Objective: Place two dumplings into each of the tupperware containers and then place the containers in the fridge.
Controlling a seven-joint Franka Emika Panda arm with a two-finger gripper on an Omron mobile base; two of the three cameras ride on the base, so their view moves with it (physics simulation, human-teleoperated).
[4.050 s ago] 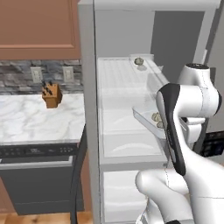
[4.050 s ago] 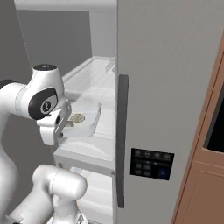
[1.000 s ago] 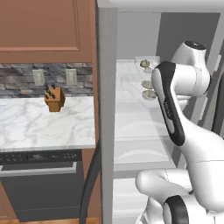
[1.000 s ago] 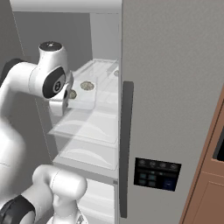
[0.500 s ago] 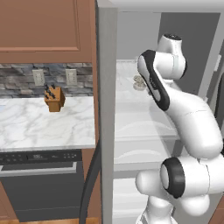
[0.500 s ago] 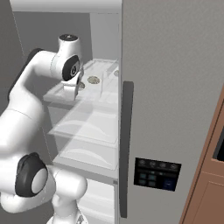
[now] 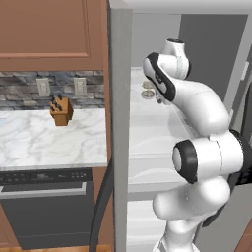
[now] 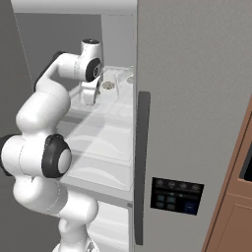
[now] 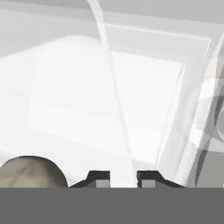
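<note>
Hand view: round tan dumpling [image 9: 30, 171] beside translucent container [image 9: 131, 100] rim.

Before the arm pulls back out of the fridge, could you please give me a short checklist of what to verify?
1. Fridge door open: ok.
2. Container inside, at the upper shelf: ok.
3. Dumplings in the container: ok, two show.
4. Container resting flat on the shelf: cannot tell.
5. Gripper free of the container: cannot tell; the rim runs between its fingertips.
</note>
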